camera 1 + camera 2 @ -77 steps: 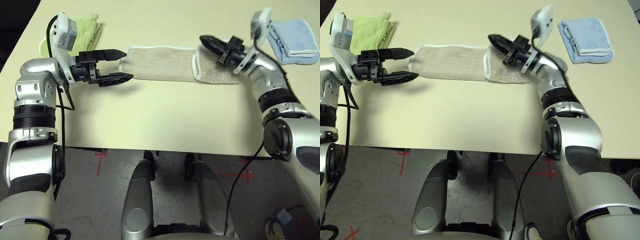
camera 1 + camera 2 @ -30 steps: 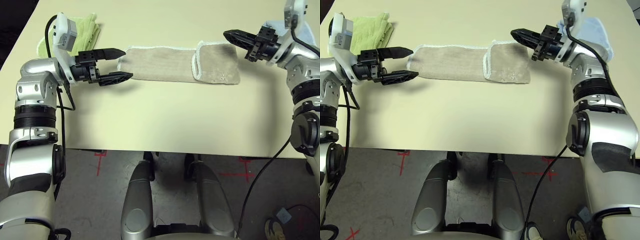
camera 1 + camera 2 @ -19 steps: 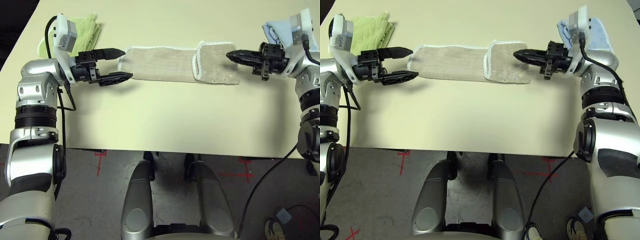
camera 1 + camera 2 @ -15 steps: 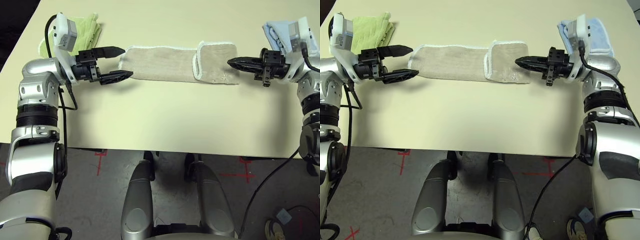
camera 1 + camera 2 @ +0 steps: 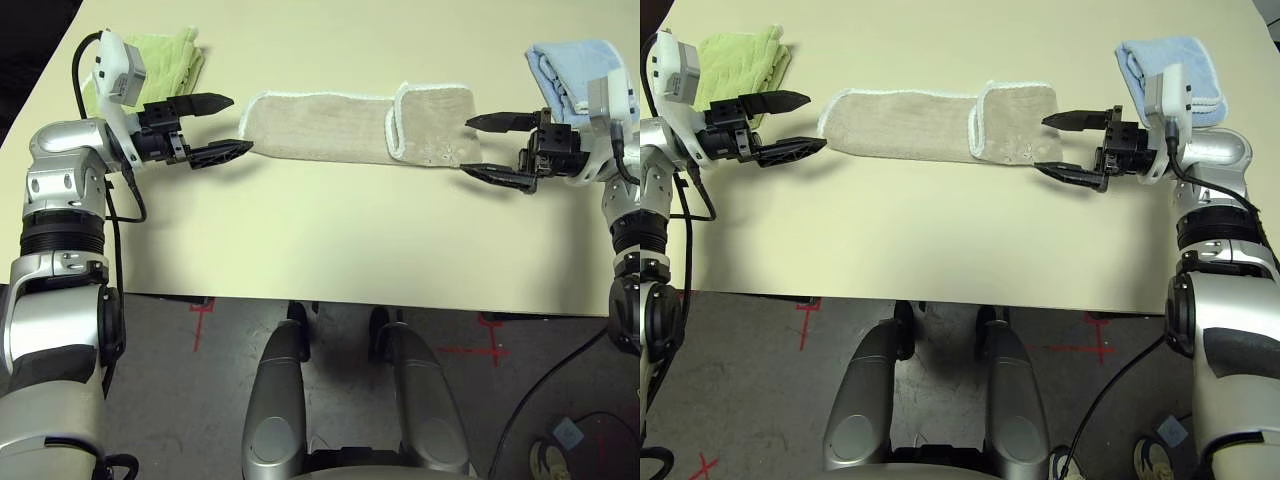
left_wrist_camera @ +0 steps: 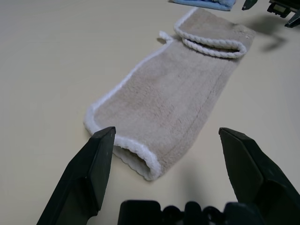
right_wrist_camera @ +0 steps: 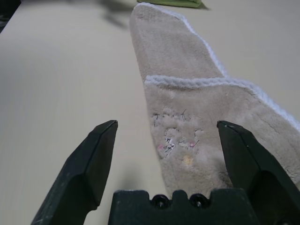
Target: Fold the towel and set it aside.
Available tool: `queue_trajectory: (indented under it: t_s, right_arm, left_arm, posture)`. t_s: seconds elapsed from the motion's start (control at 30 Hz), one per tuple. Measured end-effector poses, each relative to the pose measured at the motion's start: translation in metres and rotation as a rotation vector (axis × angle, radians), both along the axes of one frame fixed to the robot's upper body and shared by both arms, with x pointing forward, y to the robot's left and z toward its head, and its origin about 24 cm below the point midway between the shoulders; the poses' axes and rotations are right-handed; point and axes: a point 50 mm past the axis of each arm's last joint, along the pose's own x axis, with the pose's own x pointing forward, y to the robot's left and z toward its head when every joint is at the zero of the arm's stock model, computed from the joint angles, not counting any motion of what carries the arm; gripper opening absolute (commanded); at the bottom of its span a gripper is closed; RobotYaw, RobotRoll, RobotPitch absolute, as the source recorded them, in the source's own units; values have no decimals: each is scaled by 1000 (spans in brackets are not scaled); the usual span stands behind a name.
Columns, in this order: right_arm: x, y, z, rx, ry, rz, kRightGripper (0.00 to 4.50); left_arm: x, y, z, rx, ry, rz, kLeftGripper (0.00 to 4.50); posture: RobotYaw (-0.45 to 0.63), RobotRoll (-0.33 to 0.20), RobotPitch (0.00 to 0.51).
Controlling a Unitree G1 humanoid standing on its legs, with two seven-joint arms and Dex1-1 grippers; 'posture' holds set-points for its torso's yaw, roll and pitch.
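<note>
Green towel (image 5: 150, 62): folded, placed at the far left corner of the table (image 5: 330, 240), close to the table's left edge.
Left gripper (image 5: 232, 125): held level, fingers spread wide apart, nothing between them; its tips are just beside the left end of the towel, not touching.
Towel (image 5: 330, 128): laid flat as a long narrow strip across the far middle of the table, white edging along its sides; the right end is folded over onto itself.
Near half of table: bare surface from the strip to the front edge.
Right gripper (image 5: 487, 148): held level, fingers wide apart, empty, just beside the folded right end.
Blue towel (image 5: 575, 70): folded, at the far right.
</note>
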Motion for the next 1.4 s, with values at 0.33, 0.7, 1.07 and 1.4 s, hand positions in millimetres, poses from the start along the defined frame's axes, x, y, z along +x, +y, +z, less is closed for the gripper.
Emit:
queue_trajectory:
  t_s: [0.33, 0.7, 1.07, 1.4]
  right_arm:
    - [-2, -3, 0, -23, -26, -8, 4431]
    - [-4, 1, 4, -34, -34, 13, 4431]
    - [-3, 2, 4, -33, -27, 14, 4431]
    - [-3, 2, 4, -35, -27, 13, 4431]
  left_arm:
    - [-7, 3, -2, 53, 71, -50, 4500]
    - [-10, 16, 9, -176, 585, 182, 4500]
    - [0, -3, 5, -370, 820, 276, 4500]
    - [2, -13, 0, -457, 904, 285, 4500]
  posture:
    - [9, 0, 357]
    - [8, 0, 357]
    - [6, 0, 363]
    - [4, 0, 367]
